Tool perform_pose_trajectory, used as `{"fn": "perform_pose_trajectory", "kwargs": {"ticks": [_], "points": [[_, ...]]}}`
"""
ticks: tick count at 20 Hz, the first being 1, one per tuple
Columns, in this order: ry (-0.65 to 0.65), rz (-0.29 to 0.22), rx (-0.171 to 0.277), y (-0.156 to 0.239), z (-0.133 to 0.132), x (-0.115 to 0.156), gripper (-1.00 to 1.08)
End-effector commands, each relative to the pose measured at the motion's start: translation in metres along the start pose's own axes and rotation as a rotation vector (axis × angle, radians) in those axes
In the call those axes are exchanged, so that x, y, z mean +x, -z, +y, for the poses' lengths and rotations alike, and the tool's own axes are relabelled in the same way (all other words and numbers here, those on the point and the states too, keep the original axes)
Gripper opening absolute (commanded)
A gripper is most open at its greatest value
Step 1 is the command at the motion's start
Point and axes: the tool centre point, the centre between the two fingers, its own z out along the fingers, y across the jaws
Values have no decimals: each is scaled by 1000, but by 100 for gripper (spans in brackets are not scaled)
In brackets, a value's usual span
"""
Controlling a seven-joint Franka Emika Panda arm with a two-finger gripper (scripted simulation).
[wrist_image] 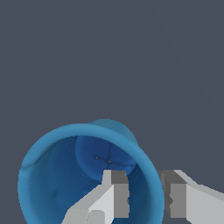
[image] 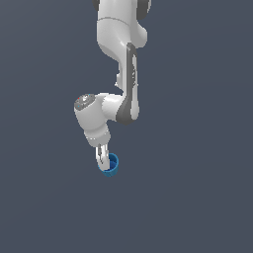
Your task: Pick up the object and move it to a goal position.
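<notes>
the exterior view looks from far up; the wrist view sits close; both show the cup (image: 111, 165) (wrist_image: 57, 175).

The white arm (image: 118, 74) reaches down, its jaws seemingly at the blue cup (image: 111, 166) rim.

You are not seeing any readable text, label, brand, number or sign in either view. The small reddish mark on the grey cap of the arm's joint (image: 84, 102) in the exterior view is showing too blurred for you to make out as writing.
</notes>
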Motion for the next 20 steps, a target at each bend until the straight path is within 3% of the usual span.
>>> {"fn": "perform_pose_trajectory", "kwargs": {"ticks": [1,12,20], "points": [[0,-1,-1,-1,1,0,-100],[-1,0,1,1,0,-2,-100],[0,0,1,11,1,-39,-100]]}}
